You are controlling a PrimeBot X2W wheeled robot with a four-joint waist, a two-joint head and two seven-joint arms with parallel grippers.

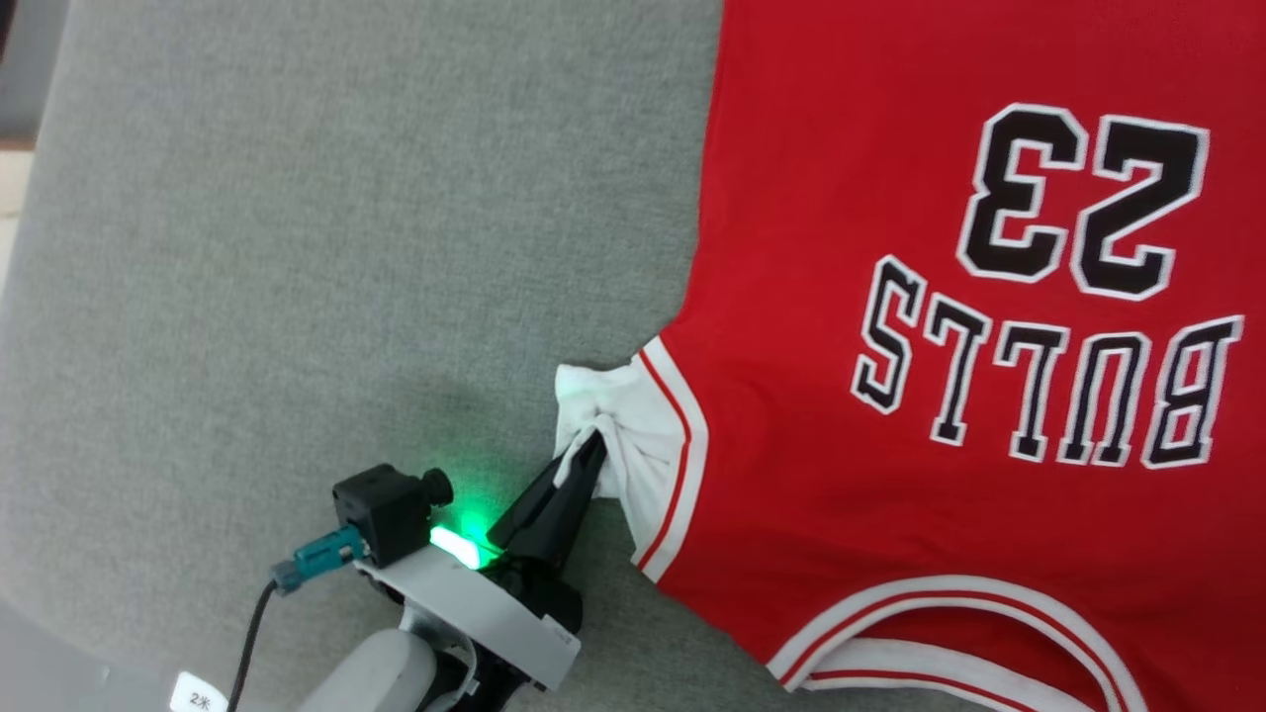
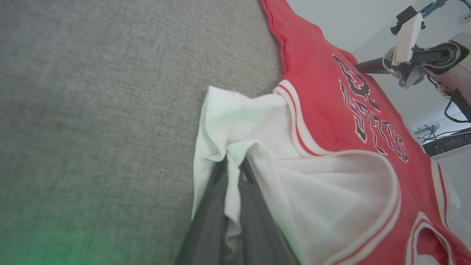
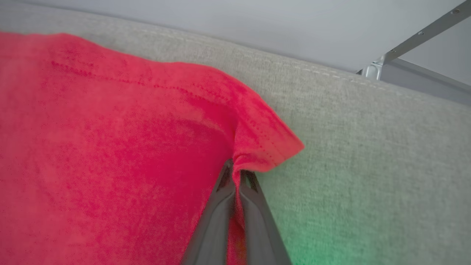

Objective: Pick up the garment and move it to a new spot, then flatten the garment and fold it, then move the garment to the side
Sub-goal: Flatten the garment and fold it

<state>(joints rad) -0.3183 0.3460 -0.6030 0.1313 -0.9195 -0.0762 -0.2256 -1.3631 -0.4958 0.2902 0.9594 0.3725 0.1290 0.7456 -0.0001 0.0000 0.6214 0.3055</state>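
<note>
The garment [image 1: 870, 326], a red jersey with black lettering and white trim, lies spread on the grey cushion, its print upside down in the head view. My left gripper [image 1: 590, 447] is shut on the bunched white sleeve [image 1: 633, 425] at the jersey's near left corner; in the left wrist view the white cloth [image 2: 235, 162] is pinched between the dark fingers [image 2: 209, 221]. In the right wrist view my right gripper [image 3: 235, 173] is shut on a red hemmed corner of the garment [image 3: 265, 147], the cloth puckered between the fingers.
The grey fabric surface [image 1: 297, 247] stretches wide to the left of the jersey. Its seamed far edge [image 3: 331, 73] runs below a pale wall and a metal bar [image 3: 415, 36]. The right arm's wrist [image 2: 412, 48] shows beyond the jersey.
</note>
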